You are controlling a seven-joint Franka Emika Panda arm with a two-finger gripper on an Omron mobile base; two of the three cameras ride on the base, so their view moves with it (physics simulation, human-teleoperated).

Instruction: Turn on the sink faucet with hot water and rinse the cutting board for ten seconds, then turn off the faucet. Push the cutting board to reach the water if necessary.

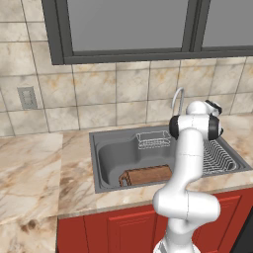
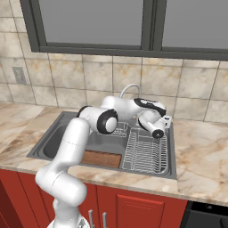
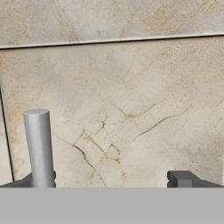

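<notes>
**Silvery lever at the left fingertip, faucet not yet running**

Silvery-white, the sink faucet (image 2: 128, 89) arches up behind the sink (image 2: 49, 144), and no stream falls from it, so the step in hand looks like opening the tap. The gripper (image 2: 166, 122) sits at the back right of the basin, facing the tiled wall. In the hand view a pale upright post (image 3: 39, 148), probably the faucet handle, stands right at the left fingertip (image 3: 26, 181), with the right fingertip (image 3: 181, 178) well apart from it: the jaws stand wide and hold nothing. A good move would be a sideways nudge against that post, toward the hot side; which side that is I cannot tell.

The cutting board (image 1: 146, 175) lies flat at the front of the basin, well apart from the spout's mouth, so it may need a push backward. A small wire basket (image 1: 152, 140) sits at the back of the basin, and a wire dish rack (image 2: 147, 153) covers the right half; both limit the board's travel and crowd the arm's reach.
</notes>
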